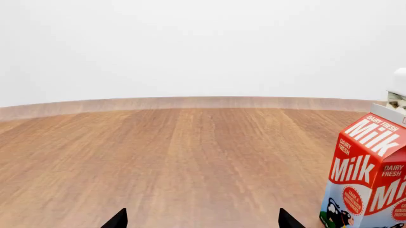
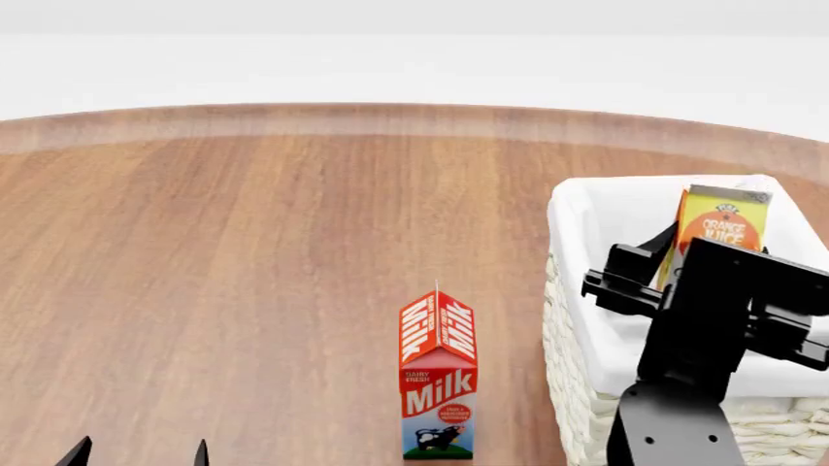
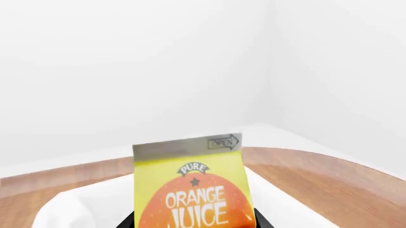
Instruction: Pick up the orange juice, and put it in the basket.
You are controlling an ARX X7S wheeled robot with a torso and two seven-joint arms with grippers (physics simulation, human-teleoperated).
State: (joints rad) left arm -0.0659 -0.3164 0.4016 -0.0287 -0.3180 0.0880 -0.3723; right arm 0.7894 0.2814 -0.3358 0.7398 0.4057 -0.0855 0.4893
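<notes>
A: Right claw point(image 2: 674, 254) — what's it got?

B: The orange juice point(image 2: 720, 230). Clenched on the carton; dark claw parts show on either side of its lower body in the right wrist view, flush against it. Carton upright, flat top up, "ORANGE JUICE" lettering facing the wrist camera.

A: Where's the carton relative to the basket point(image 2: 577, 320)?

B: Over the basket's inside, within the line of its rim. White cloth lining shows around and behind it. Whether its base touches the lining, I can't tell; the arm hides the lower part.

A: And the left claw point(image 1: 201, 223)?

B: Released. Only two dark fingertips point(image 1: 116, 220) poke into the left wrist view, set well apart, nothing between them but bare wood. It hangs over the counter point(image 2: 233, 272), well apart from the basket, on the far side of the milk carton point(image 2: 438, 377) from it.

A: The milk?

B: Standing upright on the counter, just beside the basket's woven wall, not touching it. Neither claw touches it.

A: Basket's place?

B: On the counter, at the robot's right.
</notes>
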